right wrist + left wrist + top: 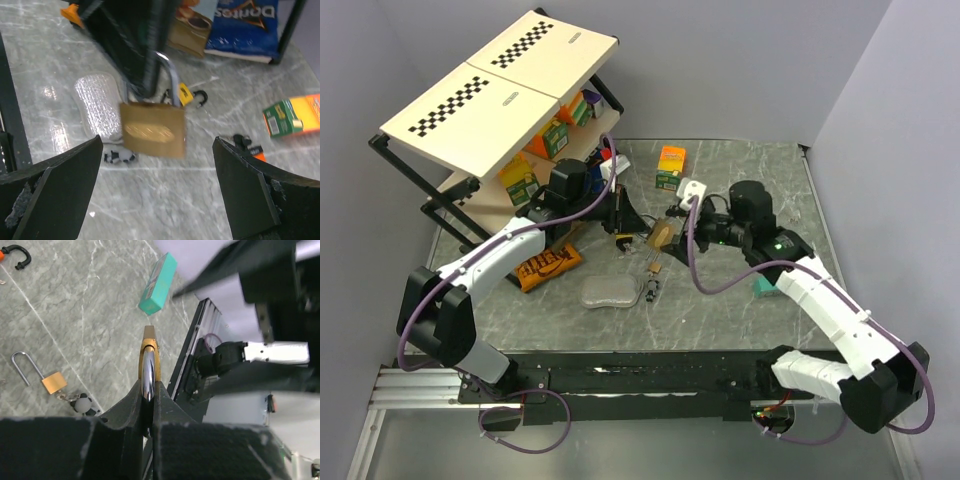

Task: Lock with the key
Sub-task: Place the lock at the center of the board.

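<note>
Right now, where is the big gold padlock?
In the top view the big gold padlock hangs in the middle, pinched by its loop in the left fingers. The wide-open right fingers are just to its right.

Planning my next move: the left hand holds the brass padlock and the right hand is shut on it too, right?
No. The left hand holds the brass padlock, but the right hand is wide open, not gripping it; the right wrist view shows this.
</note>
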Robot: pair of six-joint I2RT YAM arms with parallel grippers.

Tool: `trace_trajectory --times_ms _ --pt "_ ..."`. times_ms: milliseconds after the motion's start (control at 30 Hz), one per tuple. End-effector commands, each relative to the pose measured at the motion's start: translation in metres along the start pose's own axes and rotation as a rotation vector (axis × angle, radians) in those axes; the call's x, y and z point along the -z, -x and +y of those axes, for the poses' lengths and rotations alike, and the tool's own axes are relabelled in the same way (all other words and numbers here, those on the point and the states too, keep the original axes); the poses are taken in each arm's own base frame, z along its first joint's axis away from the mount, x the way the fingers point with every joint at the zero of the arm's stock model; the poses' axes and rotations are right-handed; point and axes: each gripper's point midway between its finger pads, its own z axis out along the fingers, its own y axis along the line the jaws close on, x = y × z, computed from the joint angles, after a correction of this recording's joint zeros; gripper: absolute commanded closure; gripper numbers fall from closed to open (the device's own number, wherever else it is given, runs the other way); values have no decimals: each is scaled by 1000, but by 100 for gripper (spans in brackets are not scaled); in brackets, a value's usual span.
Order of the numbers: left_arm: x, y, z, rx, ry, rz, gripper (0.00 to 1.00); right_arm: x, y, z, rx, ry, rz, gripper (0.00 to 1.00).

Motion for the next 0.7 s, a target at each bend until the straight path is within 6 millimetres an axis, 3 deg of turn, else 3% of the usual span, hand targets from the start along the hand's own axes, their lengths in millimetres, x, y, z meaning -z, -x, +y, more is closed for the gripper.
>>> trace_trajectory --times_ms 0,300,667 --pt "6 31 -37 -56 -110 -92 99 -15 7 5 65 -41 -15 1" --pt "10 29 -43 -64 -132 -95 99 -35 1 -7 180 -152 19 1" --pt "13 25 -50 -71 -165 -87 99 -46 -9 2 195 -85 48 1"
